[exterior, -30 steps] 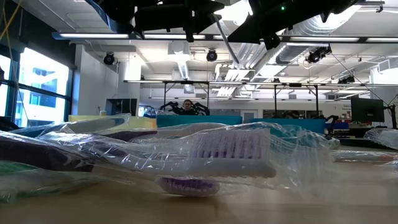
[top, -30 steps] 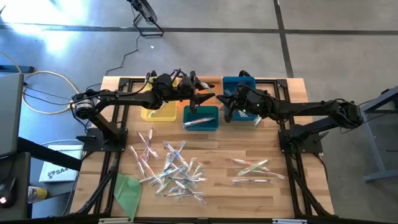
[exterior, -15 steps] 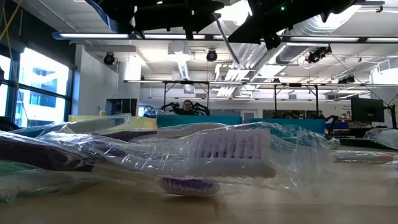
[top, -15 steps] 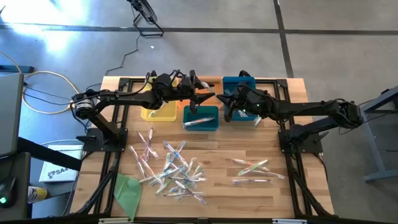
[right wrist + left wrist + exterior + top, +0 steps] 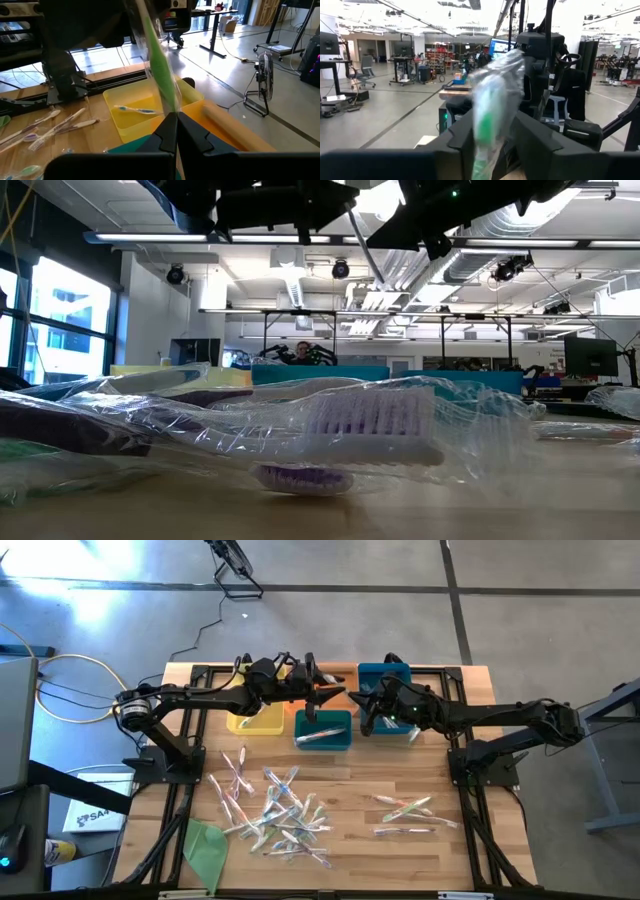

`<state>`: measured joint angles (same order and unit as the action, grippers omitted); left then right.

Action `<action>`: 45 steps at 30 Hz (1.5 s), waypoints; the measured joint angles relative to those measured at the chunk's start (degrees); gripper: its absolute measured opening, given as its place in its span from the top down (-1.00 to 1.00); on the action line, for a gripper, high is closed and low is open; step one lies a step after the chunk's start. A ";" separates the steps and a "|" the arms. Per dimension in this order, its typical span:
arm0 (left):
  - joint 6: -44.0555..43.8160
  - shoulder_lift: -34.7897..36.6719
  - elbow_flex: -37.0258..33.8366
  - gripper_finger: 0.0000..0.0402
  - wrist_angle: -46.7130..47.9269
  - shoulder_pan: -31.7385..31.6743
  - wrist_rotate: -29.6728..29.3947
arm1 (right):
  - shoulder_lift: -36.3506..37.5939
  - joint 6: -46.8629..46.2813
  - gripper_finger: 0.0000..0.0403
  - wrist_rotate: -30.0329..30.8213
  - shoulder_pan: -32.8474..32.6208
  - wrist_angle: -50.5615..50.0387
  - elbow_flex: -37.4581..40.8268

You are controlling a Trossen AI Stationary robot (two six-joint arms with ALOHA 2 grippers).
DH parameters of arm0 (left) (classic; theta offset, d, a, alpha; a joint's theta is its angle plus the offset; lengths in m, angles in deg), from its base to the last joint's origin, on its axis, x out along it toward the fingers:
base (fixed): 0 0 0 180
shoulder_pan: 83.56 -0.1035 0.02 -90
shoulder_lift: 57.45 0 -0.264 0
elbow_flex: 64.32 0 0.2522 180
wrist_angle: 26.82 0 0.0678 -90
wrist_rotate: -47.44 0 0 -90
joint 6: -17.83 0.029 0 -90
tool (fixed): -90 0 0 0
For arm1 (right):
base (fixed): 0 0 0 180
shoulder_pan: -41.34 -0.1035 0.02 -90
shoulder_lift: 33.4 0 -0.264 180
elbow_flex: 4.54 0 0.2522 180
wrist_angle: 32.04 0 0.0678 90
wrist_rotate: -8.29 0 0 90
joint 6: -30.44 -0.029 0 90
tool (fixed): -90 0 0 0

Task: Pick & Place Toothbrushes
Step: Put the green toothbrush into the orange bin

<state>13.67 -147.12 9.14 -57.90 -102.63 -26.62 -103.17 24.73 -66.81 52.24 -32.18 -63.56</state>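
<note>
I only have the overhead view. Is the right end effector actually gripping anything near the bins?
Observer: Yes. The right end effector is shut on a green toothbrush in clear wrap, which stands up from it.
Operator: Is anything in the yellow bin? The arm covers it for me.
Observer: One toothbrush with blue on it lies in the yellow bin.
Operator: Anyone around the table?
Observer: A person shows far off in the room behind it.

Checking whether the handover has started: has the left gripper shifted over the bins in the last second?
No. In the high view the left gripper sits at the same spot above the orange bin, beside the yellow bin.
</note>
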 joint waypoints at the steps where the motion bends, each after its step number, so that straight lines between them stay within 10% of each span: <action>1: 0.00 0.00 0.00 0.53 0.00 0.00 0.00 | 0.01 0.00 0.99 0.00 0.00 0.11 0.00; 10: 0.09 0.00 0.00 0.95 0.00 -0.05 -0.07 | 0.01 0.00 0.99 -0.40 -0.04 0.29 0.00; 24: 4.43 0.04 0.00 0.97 3.01 -0.04 -0.48 | 0.14 -0.24 0.96 -3.32 0.02 0.07 0.00; 37: 5.44 0.04 -0.04 0.97 3.12 -1.00 -0.38 | 0.80 -0.13 0.00 -1.74 -0.02 -0.24 0.00; 45: 5.54 0.02 -0.04 0.97 6.15 -5.74 1.81 | 5.03 -0.02 -0.09 3.03 0.13 -7.57 0.00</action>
<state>19.20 -147.10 9.10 -51.76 -108.37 -24.81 -98.14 24.71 -63.78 52.37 -39.75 -63.56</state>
